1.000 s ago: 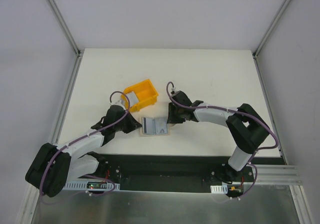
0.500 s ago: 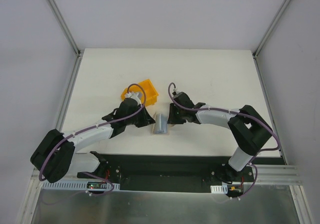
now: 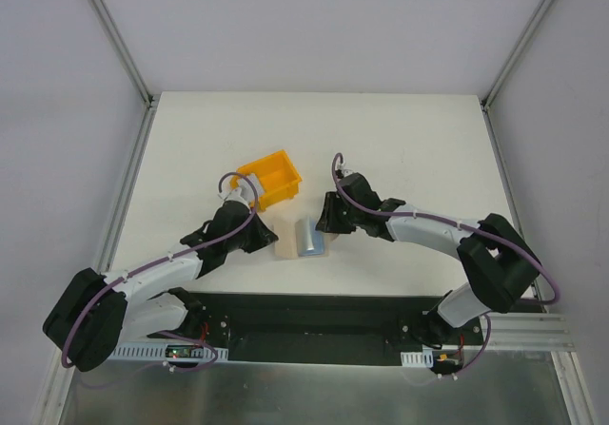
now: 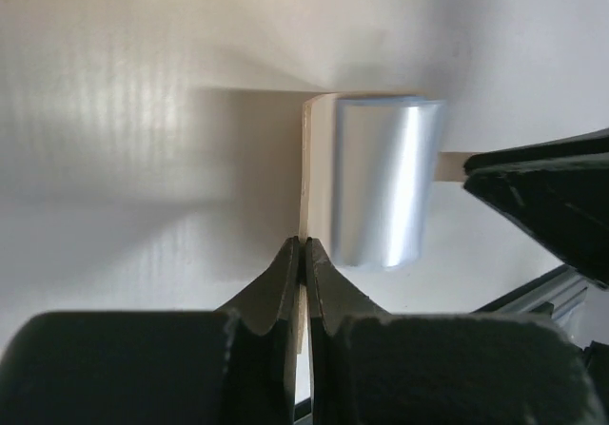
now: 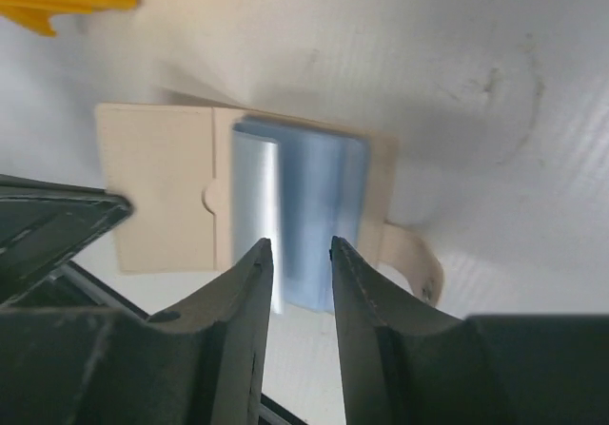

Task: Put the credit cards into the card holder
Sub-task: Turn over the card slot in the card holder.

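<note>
Loosely on card holder (image 5: 157, 187) — credit cards (image 5: 300, 187); left jaws clamped on its edge, right jaws apart.

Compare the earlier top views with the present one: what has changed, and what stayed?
The left gripper, shut on the card holder, swung its flap right, then drew it back left. The right gripper and yellow bin stayed put.
</note>
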{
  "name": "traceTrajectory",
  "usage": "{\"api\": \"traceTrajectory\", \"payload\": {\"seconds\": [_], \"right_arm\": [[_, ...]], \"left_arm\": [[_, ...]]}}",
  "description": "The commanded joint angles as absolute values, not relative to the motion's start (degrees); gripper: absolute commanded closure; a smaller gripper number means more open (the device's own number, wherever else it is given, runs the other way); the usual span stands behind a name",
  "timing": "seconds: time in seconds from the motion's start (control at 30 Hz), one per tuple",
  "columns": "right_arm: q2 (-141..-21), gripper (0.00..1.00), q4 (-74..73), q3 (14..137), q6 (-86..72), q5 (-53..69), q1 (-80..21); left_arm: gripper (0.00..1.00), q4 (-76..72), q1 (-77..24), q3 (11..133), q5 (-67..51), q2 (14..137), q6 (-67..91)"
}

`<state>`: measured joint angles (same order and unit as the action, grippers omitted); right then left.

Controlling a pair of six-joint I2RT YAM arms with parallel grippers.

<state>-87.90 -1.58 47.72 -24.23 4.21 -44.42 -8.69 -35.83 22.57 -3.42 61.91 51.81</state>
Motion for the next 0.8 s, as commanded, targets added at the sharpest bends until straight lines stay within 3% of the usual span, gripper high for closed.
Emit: {"api": "traceTrajectory", "payload": {"seconds": [0.0,0.53,0.77], "right_arm": [[-90.3,0.66,4.9,48.0,-27.8,11.2,-45.5],[-94.7,0.63,0.3,50.2,-28.2,10.6,-46.5],[-94.7,0.76,0.3,52.0,-26.5,9.6,-48.0]], "left_arm": [[1.0,-5.6,-34.8,19.0,-0.4,60.1,56.6],[1.0,-5.6,-34.6,17.8,-0.4,61.5,57.8],[1.0,-5.6,-34.6,17.8,-0.4,61.5,57.7]]}}
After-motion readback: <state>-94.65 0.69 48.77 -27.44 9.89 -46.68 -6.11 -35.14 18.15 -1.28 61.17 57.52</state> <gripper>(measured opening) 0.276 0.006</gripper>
